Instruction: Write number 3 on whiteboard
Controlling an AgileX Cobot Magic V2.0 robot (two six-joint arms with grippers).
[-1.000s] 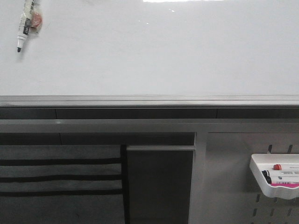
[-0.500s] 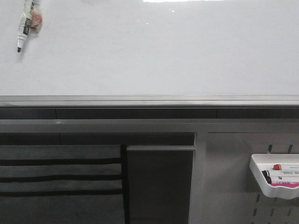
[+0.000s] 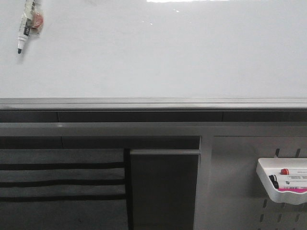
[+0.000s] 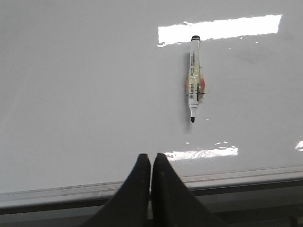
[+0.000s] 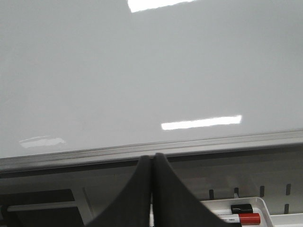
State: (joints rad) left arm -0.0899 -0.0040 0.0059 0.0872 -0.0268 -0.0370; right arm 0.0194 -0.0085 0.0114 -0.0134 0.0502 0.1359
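The whiteboard [image 3: 158, 52] is a glossy white board with a grey bottom rail across the front view. It bears no number 3 in any view. A white marker with a black tip [image 3: 25, 26] hangs on it at the upper left, tip down; it also shows in the left wrist view [image 4: 193, 80]. My left gripper [image 4: 151, 156] is shut and empty, facing the board [image 4: 85, 80] below and left of the marker. My right gripper [image 5: 152, 156] is shut and empty, facing the board's rail [image 5: 156, 147]. Neither gripper shows in the front view.
A white tray [image 3: 283, 184] with red and black markers hangs on the grey perforated panel at the lower right; it also shows in the right wrist view [image 5: 246, 215]. A dark panel [image 3: 163, 187] and a grey surface with black stripes [image 3: 62, 184] lie below the rail.
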